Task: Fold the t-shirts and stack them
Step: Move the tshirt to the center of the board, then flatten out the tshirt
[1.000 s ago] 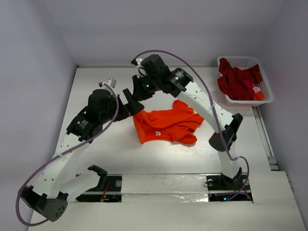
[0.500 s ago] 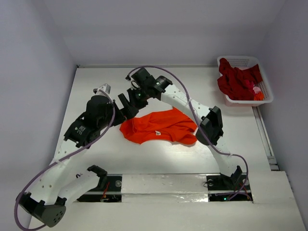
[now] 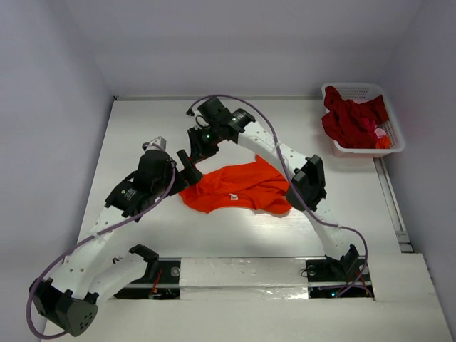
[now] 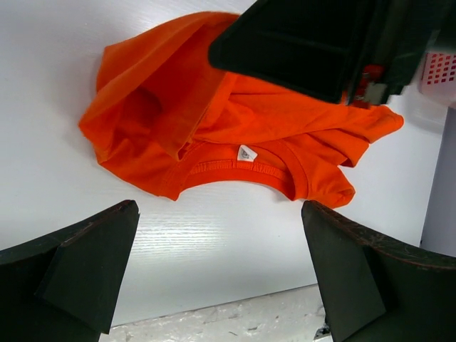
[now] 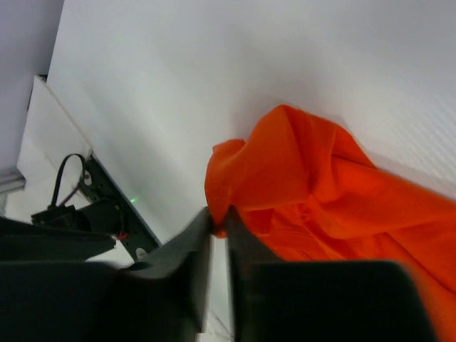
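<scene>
1 orange shirt (image 3: 239, 189): lies crumpled at centre of desk (image 3: 142, 128), neck label up.
right hand (image 5: 217, 222): nearly closed, pinches shirt's edge.
left hand (image 4: 217, 214): spread wide, empty, above shirt.
red shirts (image 3: 353, 121): heaped in basket (image 3: 360, 87), far right.

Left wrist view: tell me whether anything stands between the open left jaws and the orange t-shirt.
Nothing visible does. The orange t-shirt lies on the table, collar side bare, ahead of the left jaws; only the right arm overhangs its far part.
</scene>
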You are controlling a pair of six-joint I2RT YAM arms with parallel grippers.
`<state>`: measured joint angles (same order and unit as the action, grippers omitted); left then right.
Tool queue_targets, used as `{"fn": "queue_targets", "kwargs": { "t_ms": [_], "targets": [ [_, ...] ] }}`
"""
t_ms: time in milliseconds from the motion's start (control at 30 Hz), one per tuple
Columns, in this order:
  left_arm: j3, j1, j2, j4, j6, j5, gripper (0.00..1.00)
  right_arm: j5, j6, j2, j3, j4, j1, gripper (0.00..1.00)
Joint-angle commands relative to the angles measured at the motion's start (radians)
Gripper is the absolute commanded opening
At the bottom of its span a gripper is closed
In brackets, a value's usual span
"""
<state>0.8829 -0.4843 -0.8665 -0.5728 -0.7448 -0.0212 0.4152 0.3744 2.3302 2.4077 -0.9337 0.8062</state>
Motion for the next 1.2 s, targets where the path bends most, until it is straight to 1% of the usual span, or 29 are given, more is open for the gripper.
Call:
{"fn": "queue_targets", "kwargs": {
  "t_ms": [0, 67, 100, 167, 200, 233, 267, 300, 333, 400, 467, 500, 600, 700, 733, 833, 933, 1033, 1100, 1133, 1167],
  "targets": [
    [-0.009, -0.002, -0.011, 0.031, -0.008, -0.020, 0.99, 0.074, -0.068, 0.054, -0.016, -0.007, 0.007, 0.32],
    [-0.012, -0.002, -0.015, 0.037, -0.008, -0.026, 0.99, 0.083, -0.081, 0.055, -0.042, -0.007, 0.007, 0.70],
    [-0.010, -0.002, -0.020, 0.039, -0.008, -0.028, 0.99, 0.068, -0.083, 0.044, -0.057, -0.004, 0.007, 0.99],
    [0.002, -0.002, -0.029, 0.047, -0.005, -0.040, 0.99, 0.047, -0.077, 0.012, -0.117, 0.019, 0.007, 1.00],
    [0.007, -0.002, -0.045, 0.053, 0.001, -0.043, 0.99, 0.021, -0.068, -0.047, -0.149, 0.042, 0.007, 1.00],
    [0.014, -0.002, -0.054, 0.056, 0.005, -0.046, 0.99, 0.010, -0.059, -0.089, -0.224, 0.070, 0.007, 1.00],
    [0.021, -0.002, -0.066, 0.068, 0.012, -0.048, 0.99, -0.009, -0.043, -0.132, -0.260, 0.123, 0.007, 1.00],
    [0.031, -0.002, -0.098, 0.074, 0.019, -0.046, 0.99, -0.059, -0.034, -0.176, -0.290, 0.146, 0.007, 1.00],
    [0.037, -0.002, -0.115, 0.080, 0.034, -0.042, 0.99, -0.090, -0.025, -0.263, -0.321, 0.173, 0.007, 1.00],
    [0.050, -0.002, -0.170, 0.096, 0.044, -0.033, 0.99, -0.186, -0.006, -0.331, -0.366, 0.190, 0.007, 1.00],
    [0.048, -0.011, -0.195, 0.126, 0.044, -0.023, 0.99, -0.246, 0.009, -0.406, -0.389, 0.178, -0.004, 1.00],
    [0.045, -0.011, -0.207, 0.139, 0.044, -0.022, 0.99, -0.307, 0.015, -0.431, -0.403, 0.176, -0.015, 1.00],
    [0.027, -0.011, -0.238, 0.172, 0.047, -0.020, 0.99, -0.368, 0.052, -0.544, -0.498, 0.213, -0.054, 1.00],
    [-0.002, -0.011, -0.284, 0.175, 0.051, -0.017, 0.99, -0.404, 0.099, -0.630, -0.600, 0.237, -0.134, 1.00],
    [-0.013, -0.011, -0.292, 0.177, 0.048, -0.020, 0.99, -0.403, 0.107, -0.646, -0.626, 0.251, -0.171, 1.00],
    [-0.067, -0.011, -0.307, 0.192, 0.021, -0.016, 0.99, -0.412, 0.103, -0.695, -0.691, 0.262, -0.197, 1.00],
    [-0.123, 0.000, -0.330, 0.269, -0.019, 0.100, 0.99, -0.446, 0.090, -0.721, -0.717, 0.256, -0.197, 1.00],
    [-0.177, 0.010, -0.356, 0.332, -0.076, 0.147, 0.99, -0.438, 0.101, -0.742, -0.734, 0.266, -0.206, 1.00],
    [-0.193, 0.010, -0.368, 0.320, -0.096, 0.113, 0.99, -0.438, 0.106, -0.750, -0.743, 0.268, -0.206, 1.00],
    [-0.191, 0.010, -0.371, 0.304, -0.106, 0.052, 0.99, -0.443, 0.106, -0.753, -0.745, 0.268, -0.206, 1.00],
    [-0.173, 0.010, -0.368, 0.230, -0.105, -0.024, 0.99, -0.444, 0.107, -0.764, -0.748, 0.263, -0.206, 1.00]
  ]
}}
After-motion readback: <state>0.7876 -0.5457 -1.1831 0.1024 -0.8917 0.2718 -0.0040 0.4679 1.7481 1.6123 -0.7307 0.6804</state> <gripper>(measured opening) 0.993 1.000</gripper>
